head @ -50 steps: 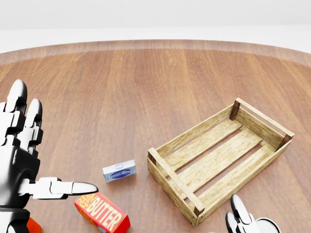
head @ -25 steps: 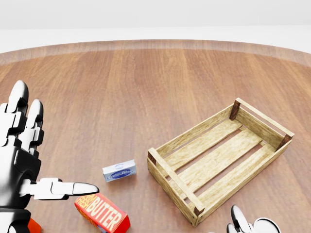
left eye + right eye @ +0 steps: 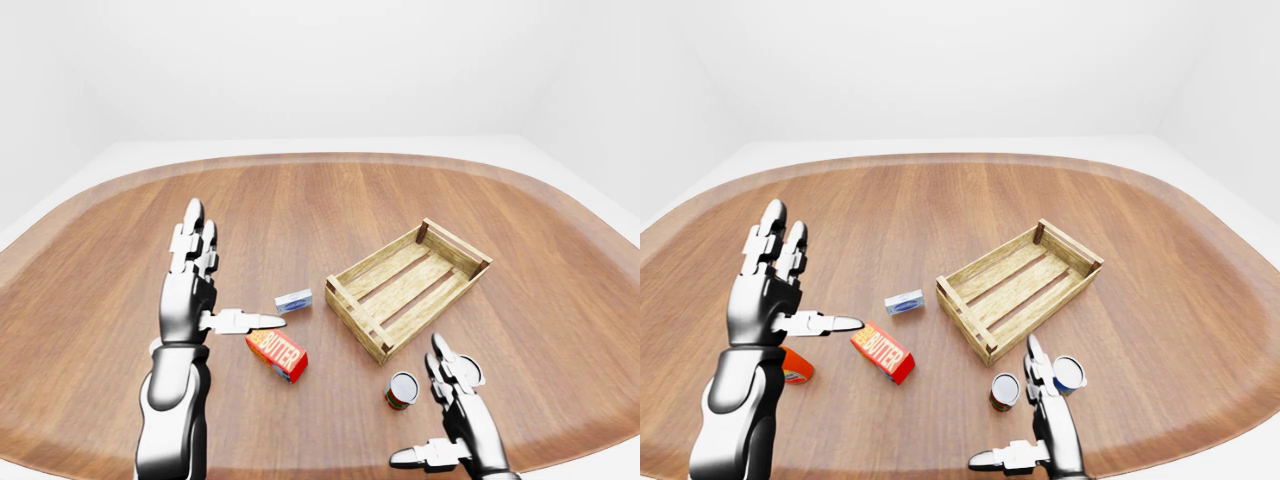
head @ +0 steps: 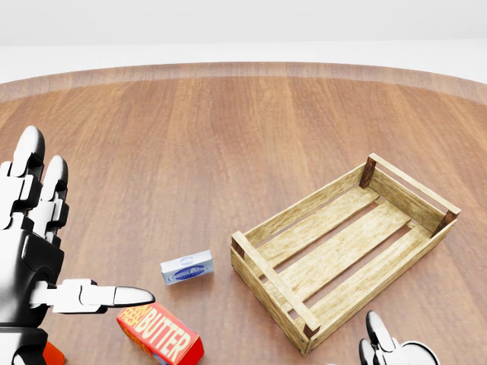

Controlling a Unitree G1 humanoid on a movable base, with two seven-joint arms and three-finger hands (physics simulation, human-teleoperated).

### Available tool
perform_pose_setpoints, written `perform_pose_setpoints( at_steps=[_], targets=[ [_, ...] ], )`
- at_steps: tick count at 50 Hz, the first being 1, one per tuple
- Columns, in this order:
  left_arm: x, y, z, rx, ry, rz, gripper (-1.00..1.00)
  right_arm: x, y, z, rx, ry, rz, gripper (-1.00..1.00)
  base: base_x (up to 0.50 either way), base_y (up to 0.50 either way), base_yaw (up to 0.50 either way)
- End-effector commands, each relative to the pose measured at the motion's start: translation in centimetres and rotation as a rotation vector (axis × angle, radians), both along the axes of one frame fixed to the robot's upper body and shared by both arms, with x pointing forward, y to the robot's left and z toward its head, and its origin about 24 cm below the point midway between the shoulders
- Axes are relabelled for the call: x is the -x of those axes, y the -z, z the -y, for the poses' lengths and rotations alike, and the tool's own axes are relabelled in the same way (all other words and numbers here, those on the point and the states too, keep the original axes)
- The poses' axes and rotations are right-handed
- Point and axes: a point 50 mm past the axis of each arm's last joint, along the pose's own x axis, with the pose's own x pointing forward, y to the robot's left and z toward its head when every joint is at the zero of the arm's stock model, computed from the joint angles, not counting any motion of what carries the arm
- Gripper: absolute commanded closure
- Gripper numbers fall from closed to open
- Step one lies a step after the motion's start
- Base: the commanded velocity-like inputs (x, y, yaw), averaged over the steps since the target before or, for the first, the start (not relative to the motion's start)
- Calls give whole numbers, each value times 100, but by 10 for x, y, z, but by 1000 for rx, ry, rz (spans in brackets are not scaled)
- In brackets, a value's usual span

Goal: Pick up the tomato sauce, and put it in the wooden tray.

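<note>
**A:** What does the place look like?

**B:** A wide, rounded wooden table (image 3: 330, 190) in a plain white room. The wooden tray (image 3: 408, 288) lies slantwise on it, right of centre in the left-eye view, with nothing in it.

**A:** And the tomato sauce?

**B:** The tomato sauce can (image 3: 1005, 391) stands upright on the table, below the tray's near corner and outside it. Its label is red and green.

**A:** How does it sit against the hands?

**B:** In the right-eye view it is just left of the right hand (image 3: 1048, 432), level with the raised fingers (image 3: 1034, 358) and above the outstretched thumb. The left-eye view shows a narrow gap between can and fingers, so they look apart. That hand is spread wide and holds nothing. A second can (image 3: 1069, 374), with blue on it, is just right of the same fingers.

**A:** The other hand?

**B:** The left hand (image 3: 190, 290) is raised well to the left of the tomato sauce, fingers straight up and thumb pointing right, also holding nothing. Below its thumb lies a red butter box (image 3: 277, 355), with a small blue-and-white box (image 3: 293, 299) between it and the tray. An orange thing (image 3: 796, 366) peeks out beside the left forearm; I cannot tell what it is.
</note>
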Motion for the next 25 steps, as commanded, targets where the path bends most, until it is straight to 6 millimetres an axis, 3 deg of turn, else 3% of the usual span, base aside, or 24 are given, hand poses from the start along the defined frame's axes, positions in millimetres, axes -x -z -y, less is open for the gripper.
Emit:
perform_pose_setpoints(
  at_steps=[1,8,25],
  targets=[
    [0,0,0,-1,1,1,-100,-9,2,0,17,-1,15,-100,0,0,0],
    [0,0,1,-1,2,2,-100,-17,-3,0,29,-4,51,-100,0,0,0],
    [1,0,2,-2,5,1,-100,-24,9,3,38,4,15,-100,0,0,0]
  ],
)
